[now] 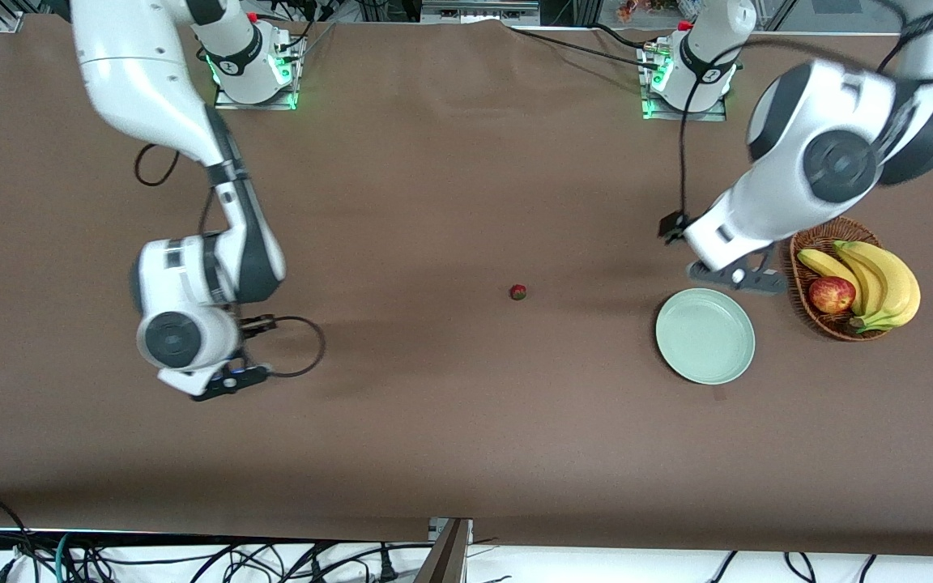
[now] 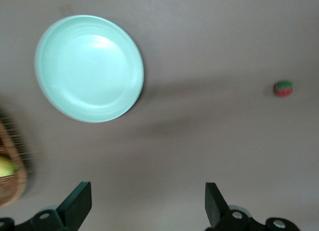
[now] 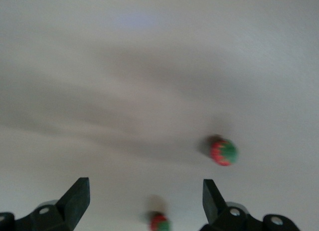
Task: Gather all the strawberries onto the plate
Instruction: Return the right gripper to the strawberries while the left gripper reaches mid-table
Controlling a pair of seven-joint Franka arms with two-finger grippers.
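Front view showed a brown table (image 1: 450, 162) with one strawberry (image 1: 518, 292) lying on its bare cloth near the middle, well apart from the pale green plate (image 1: 705, 336), which sat toward the left arm's end of the table with nothing on it; a wicker basket (image 1: 808, 312) holding bananas (image 1: 879, 279) and a red apple (image 1: 832, 294) stood just beside the plate, closer to that end's edge; the left gripper (image 2: 144, 206) hung over the cloth just beside the plate's rim, on the side toward the robots' edge, its fingers spread wide with nothing between them; from its wrist camera the plate (image 2: 89, 69) appeared whole and the lone strawberry (image 2: 283, 88) small and off to one side; the right gripper (image 3: 144, 203) hung over the right arm's end of the table, its fingers likewise parted and holding nothing; its wrist camera showed two more strawberries on the cloth below it, one (image 3: 223, 151) clear of the fingers and another (image 3: 159, 222) lying between them at the picture's edge.
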